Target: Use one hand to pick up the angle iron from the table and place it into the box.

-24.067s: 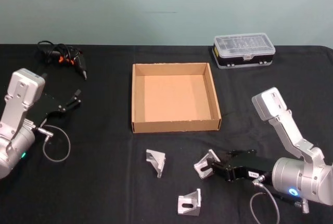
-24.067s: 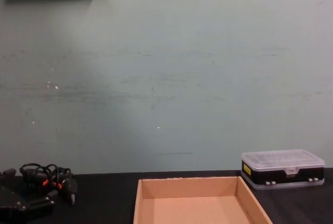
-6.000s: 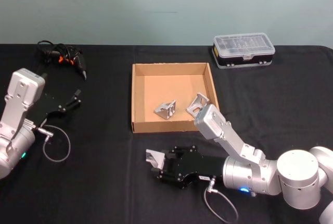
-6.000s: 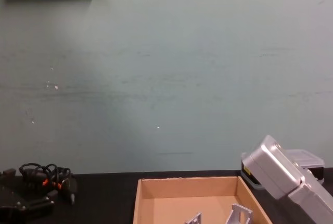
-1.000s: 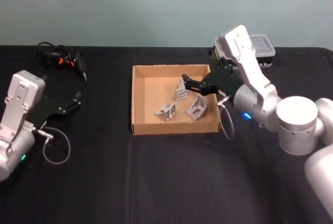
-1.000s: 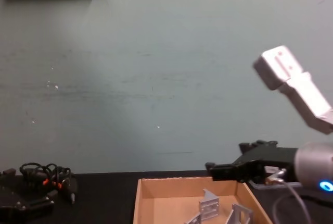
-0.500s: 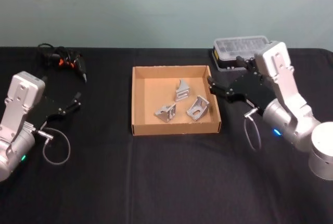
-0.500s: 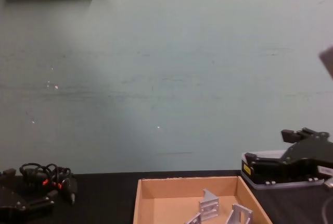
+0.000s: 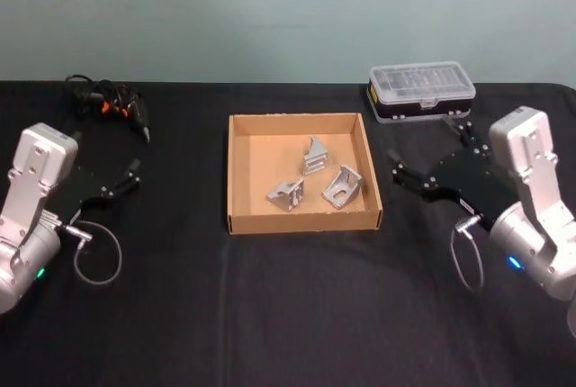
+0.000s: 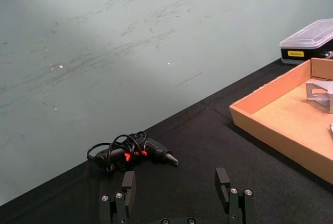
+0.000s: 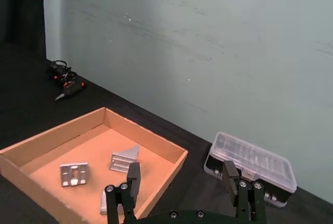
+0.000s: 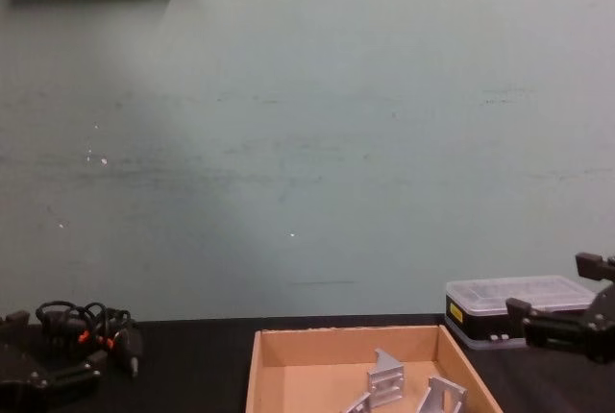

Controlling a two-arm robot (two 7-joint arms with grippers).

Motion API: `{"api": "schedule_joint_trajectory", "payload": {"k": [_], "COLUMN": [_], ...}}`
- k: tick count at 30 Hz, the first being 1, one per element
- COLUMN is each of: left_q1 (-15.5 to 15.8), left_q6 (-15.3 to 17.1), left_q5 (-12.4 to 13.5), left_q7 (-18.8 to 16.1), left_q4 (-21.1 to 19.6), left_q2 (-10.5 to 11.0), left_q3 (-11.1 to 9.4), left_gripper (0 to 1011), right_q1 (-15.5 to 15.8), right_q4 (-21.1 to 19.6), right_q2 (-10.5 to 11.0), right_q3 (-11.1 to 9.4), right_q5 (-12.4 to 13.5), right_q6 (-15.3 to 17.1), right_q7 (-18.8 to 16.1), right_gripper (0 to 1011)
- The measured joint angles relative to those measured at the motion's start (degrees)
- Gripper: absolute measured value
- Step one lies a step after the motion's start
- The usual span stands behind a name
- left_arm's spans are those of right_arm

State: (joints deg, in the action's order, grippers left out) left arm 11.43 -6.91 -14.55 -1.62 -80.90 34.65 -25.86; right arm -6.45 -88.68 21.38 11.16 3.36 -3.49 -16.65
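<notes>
Three angle irons (image 9: pixel 325 175) are seen inside the cardboard box (image 9: pixel 241 174); the right gripper (image 9: pixel 430 164), released and empty, is parked at three o'clock.

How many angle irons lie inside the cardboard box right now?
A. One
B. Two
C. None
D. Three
D. The head view shows three angle irons on the floor of the box, while the open right gripper sits beside the box.

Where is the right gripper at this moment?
In the head view the right gripper hangs open over the table, just right of the box, in front of the plastic case.
</notes>
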Motion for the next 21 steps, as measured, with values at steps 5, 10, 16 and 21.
{"api": "schedule_joint_trajectory", "payload": {"k": [5,10,16,21], "left_q1": [0.00,0.00,0.00,0.00], "left_q6": [0.00,0.00,0.00,0.00], "left_q5": [0.00,0.00,0.00,0.00], "left_q7": [0.00,0.00,0.00,0.00], "left_q4": [0.00,0.00,0.00,0.00], "left_q2": [0.00,0.00,0.00,0.00], "left_q3": [0.00,0.00,0.00,0.00], "left_gripper": [1000,1000,1000,1000], "right_q1": [0.91,0.77,0.64,0.56], "right_q4": [0.17,0.17,0.18,0.18], "right_q2": [0.02,0.02,-0.01,-0.01], "right_q3": [-0.73,-0.62,-0.49,-0.42], "right_q5": [0.91,0.86,0.77,0.71], "right_q6": [-0.81,-0.80,-0.73,-0.60], "right_q7": [-0.39,-0.40,-0.40,-0.40], "right_gripper": [1000,1000,1000,1000]}}
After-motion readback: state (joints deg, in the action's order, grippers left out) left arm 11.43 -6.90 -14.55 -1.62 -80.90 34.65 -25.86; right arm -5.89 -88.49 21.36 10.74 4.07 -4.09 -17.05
